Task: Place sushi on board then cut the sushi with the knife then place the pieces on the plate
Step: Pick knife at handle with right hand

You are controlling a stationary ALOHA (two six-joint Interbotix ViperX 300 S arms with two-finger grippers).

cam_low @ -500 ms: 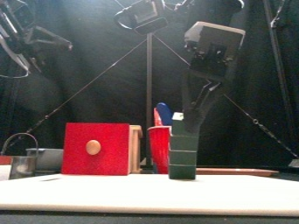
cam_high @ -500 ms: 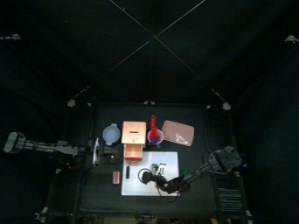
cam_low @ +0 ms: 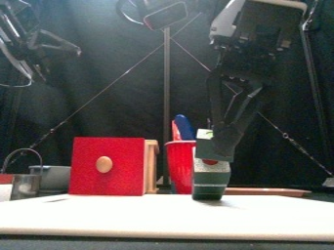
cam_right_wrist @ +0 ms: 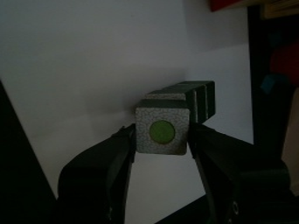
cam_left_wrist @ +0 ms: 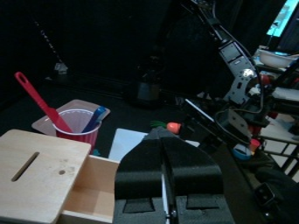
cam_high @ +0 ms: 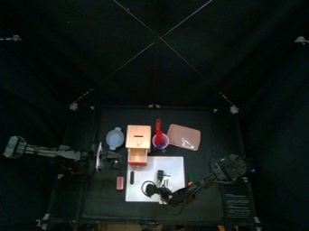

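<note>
Right arm has come forward toward the desk's front edge since the earlier frame and sits lower; in the front view it looks bigger, and the sushi roll (cam_low: 209, 184) has shifted slightly right. Right arm enters from the right edge, elbow bent over the front right part of the desk, forearm angled down and inward. Right gripper (cam_right_wrist: 163, 133) points down, jaws clamped on either side of the roll's top block, whose end face with the green centre faces the wrist camera. Roll stands on end over the white cutting board (cam_high: 161, 171), just right of its middle. Its bottom is level with the board surface, but can't tell if it's actually touching. Left arm is parked along the left edge of the desk, stretched out low, left gripper (cam_left_wrist: 163, 179) closed on a thin white item, just beside the wooden box (cam_low: 107, 166) with the red drawer front. Red cup (cam_low: 179, 168) with the knives stands behind the board, just right of the box. Pink tray (cam_high: 183, 135) is at the back right, clear of the board. Blue-grey bowl (cam_high: 115, 138) sits at the back left.
</note>
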